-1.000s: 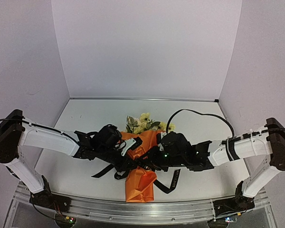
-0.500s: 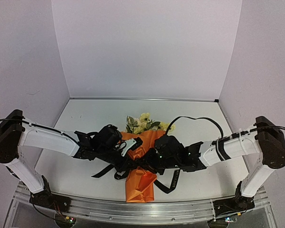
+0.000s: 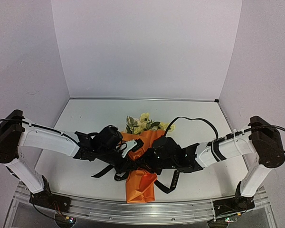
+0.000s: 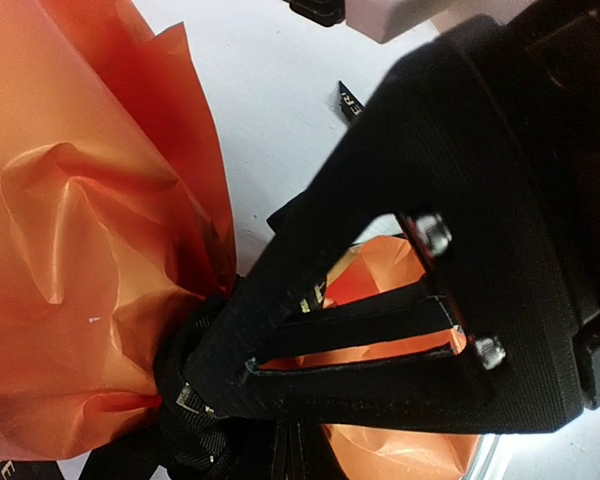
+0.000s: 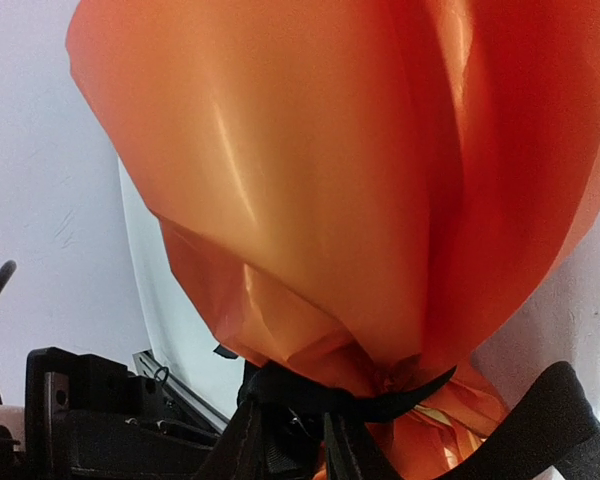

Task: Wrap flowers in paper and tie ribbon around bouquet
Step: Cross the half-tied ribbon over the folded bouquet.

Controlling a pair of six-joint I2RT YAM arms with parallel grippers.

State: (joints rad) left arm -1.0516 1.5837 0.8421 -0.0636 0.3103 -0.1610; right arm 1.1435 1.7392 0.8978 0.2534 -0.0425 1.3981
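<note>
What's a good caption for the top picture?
Left arm and right arm tie black ribbon round the orange bouquet.

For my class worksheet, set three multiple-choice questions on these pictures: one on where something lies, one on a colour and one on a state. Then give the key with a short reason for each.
1. In the top view, the flowers lie at which end of the paper?
A the end toward the back wall
B the end toward the arms' bases
C the middle

2. The paper is:
A blue
B green
C orange

3. The ribbon is:
A folded in a pile beside the paper
B drawn tight round the paper's narrow waist
C wound on a spool

Key:
1 A, the blossoms show at the cone's far, wide end.
2 C, it is orange in every view.
3 B, the right wrist view shows the paper bunched under it.
</note>
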